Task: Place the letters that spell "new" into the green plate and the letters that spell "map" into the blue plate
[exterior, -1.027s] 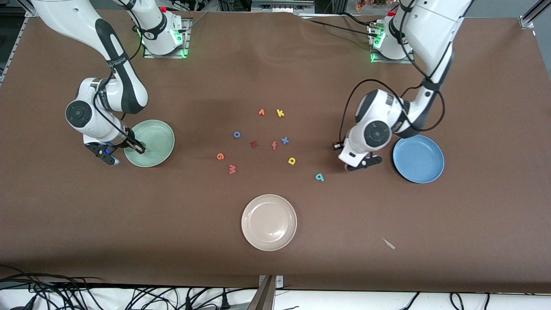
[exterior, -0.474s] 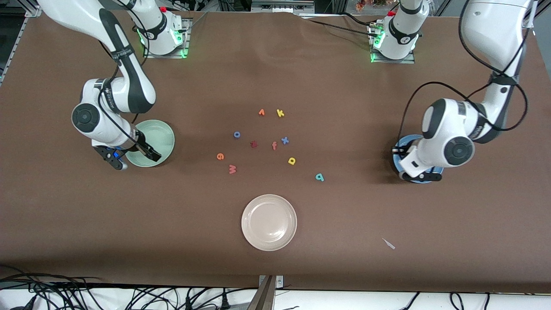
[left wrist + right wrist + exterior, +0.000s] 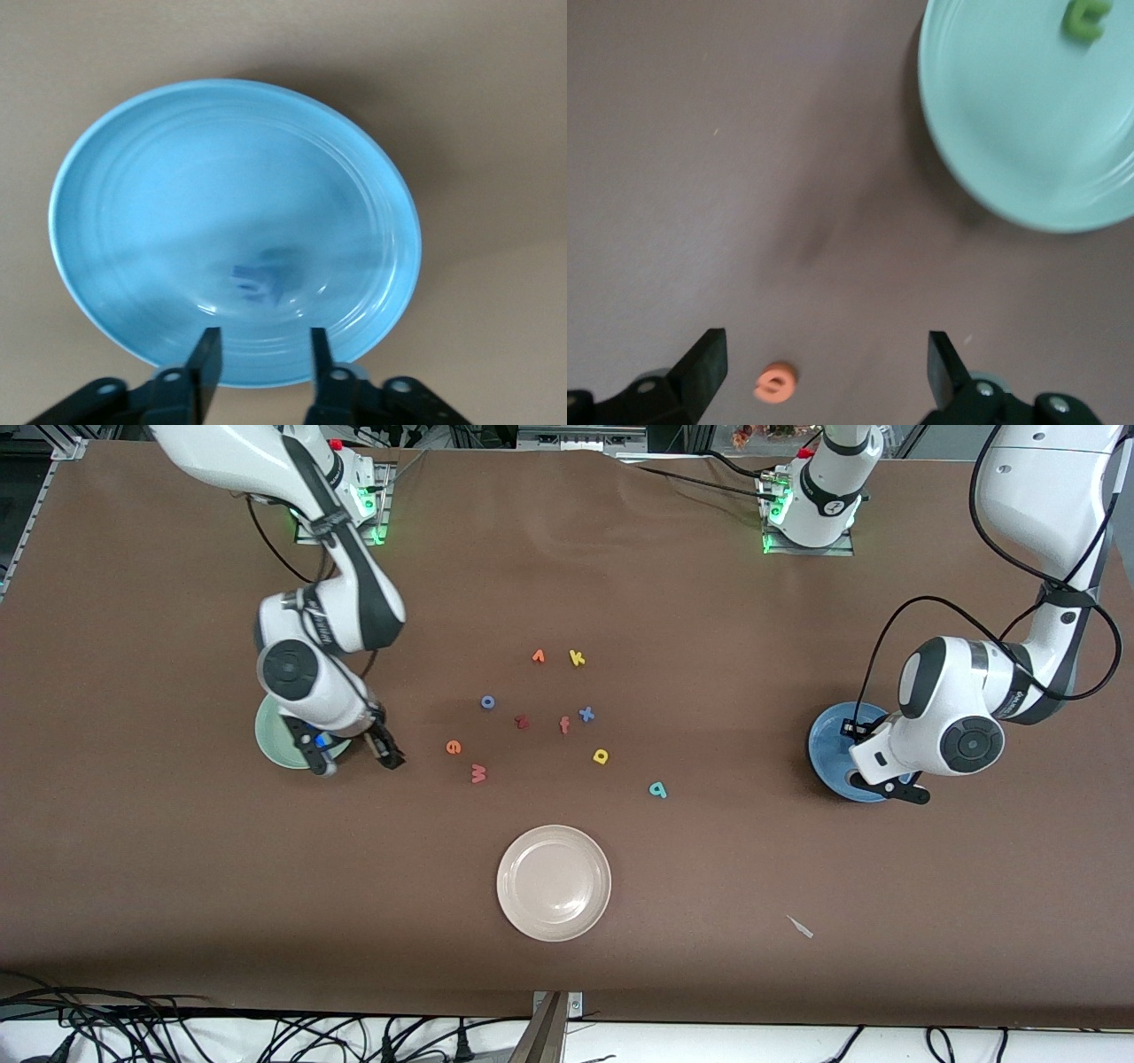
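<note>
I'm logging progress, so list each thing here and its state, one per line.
Round pale green plate: holds the green foam n.
Round blue plate: holds a small light blue letter.
Orange foam e: on the table.
Right gripper: open, empty.
Left gripper: open, over the blue plate.
</note>
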### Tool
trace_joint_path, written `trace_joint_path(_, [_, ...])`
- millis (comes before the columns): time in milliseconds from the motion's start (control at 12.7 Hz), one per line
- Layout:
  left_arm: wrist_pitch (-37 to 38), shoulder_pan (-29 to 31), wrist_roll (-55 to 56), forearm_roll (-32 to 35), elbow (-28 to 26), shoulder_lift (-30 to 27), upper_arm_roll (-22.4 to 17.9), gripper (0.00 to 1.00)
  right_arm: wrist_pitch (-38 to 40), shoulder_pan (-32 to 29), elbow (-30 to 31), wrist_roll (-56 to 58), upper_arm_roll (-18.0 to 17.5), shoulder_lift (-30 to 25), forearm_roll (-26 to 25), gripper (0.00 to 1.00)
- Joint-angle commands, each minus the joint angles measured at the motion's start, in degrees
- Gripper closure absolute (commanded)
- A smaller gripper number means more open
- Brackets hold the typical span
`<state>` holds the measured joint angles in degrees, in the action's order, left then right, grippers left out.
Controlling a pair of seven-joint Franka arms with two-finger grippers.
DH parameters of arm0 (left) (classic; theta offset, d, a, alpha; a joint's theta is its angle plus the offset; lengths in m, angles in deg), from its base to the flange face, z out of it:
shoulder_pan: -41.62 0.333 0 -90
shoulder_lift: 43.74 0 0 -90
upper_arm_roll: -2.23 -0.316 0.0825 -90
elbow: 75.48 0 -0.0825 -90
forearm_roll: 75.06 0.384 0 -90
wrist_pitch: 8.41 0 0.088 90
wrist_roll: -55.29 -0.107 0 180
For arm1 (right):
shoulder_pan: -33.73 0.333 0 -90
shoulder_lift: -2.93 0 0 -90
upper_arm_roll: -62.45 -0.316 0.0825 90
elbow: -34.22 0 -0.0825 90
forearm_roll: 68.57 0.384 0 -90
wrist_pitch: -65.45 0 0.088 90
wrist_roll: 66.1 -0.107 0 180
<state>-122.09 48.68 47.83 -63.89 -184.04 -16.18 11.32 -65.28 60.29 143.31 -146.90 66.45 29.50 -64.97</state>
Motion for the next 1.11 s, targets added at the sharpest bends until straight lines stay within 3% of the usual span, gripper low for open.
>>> trace_joint_path(0, [1.0,-0.4,-0.7,0.6,2.1,-0.6,0.8,0.0,-0.3,4.3,-7.2,-12.1,0.6,7.3,-0.1,0.0])
trace_joint_path(237, [1.0,-1.2,10.4,-5.2,4.2,-0.6,4.6,0.0,-5.9,5.7,-7.0,-18.3,0.6,10.3,-0.3,0.01])
trace_joint_path(316, [1.0,-2.0,14.5,-5.7,5.7,0.0,5.7,0.0,-6.2,6.1,-6.8,-18.9,0.6,10.6,-0.3,0.07])
trace_joint_path(711, [0.6,-9.9,33.2,-10.6,13.9,5.1,5.9,0.0,-8.1,7.4,-6.5,-19.9,0.6,11.9,-0.1,0.17])
trace_joint_path(948, [0.0,-15.1,44.4,-10.7,19.5,10.0,5.9,0.0,-8.0,7.5,-6.4,-20.4,0.6,11.8,-0.1,0.17])
trace_joint_path(1027, [-2.6,-16.1,47.8,-10.7,20.2,10.8,5.8,0.0,-8.0,7.5,-6.5,-20.4,0.7,11.8,-0.2,0.24])
